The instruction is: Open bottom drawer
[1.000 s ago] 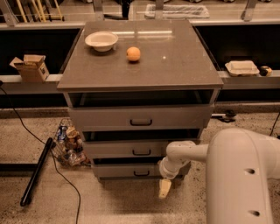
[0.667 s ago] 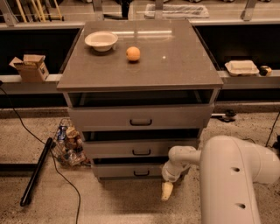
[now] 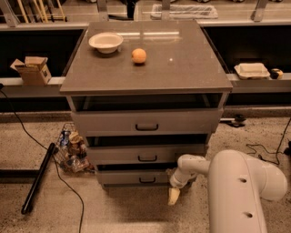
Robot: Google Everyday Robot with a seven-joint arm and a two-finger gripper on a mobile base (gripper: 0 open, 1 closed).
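The approach is in hand: the tool [image 3: 174, 195], open or closed I cannot tell, hangs low just right of the bottom drawer [image 3: 122, 176] at the foot of the grey desk [image 3: 182, 68], and must next reach left to hook its black handle [image 3: 147, 180].

The gripper [image 3: 173, 195] hangs low by the right end of the bottom drawer [image 3: 132, 177], and the white arm [image 3: 236, 191] covers that corner of the front; the arm itself runs off the lower edge; the heap [image 3: 71, 152] left of the cabinet [image 3: 182, 68] is too blurred to name; the tray [image 3: 184, 11] behind lies below the top edge.
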